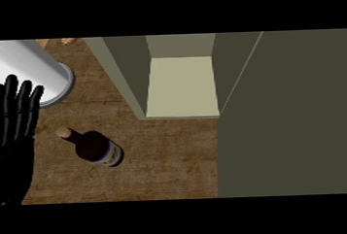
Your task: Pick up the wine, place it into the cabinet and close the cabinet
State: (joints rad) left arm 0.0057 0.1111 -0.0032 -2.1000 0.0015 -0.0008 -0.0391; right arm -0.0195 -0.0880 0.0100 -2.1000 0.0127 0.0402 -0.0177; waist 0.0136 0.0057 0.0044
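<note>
Left hand: we see our left hand (13, 129) at the view's left edge, black, fingers straight and held together, pointing up the frame; it holds nothing and touches nothing we can make out.
Right hand: it shows nowhere in our view.
Worktop: the brown wood-grain worktop (164, 163) carries everything here.
Wine: the wine (97, 147) is a dark bottle standing on the worktop, seen from steeply above, its cork-coloured top towards the upper left and a pale label on its lower right side; it stands just right of our left hand, apart from it, and in front of the cabinet, outside it.
Cabinet: the cabinet (182, 84) is open, its pale floor bare to us between olive-grey walls; it lies beyond the wine and to the right.
Cabinet door: the cabinet door (291, 115), a broad olive-grey panel, fills the view's right side.
White cylinder: a white cylinder (33, 70) stands at the far left, beyond our fingers.
</note>
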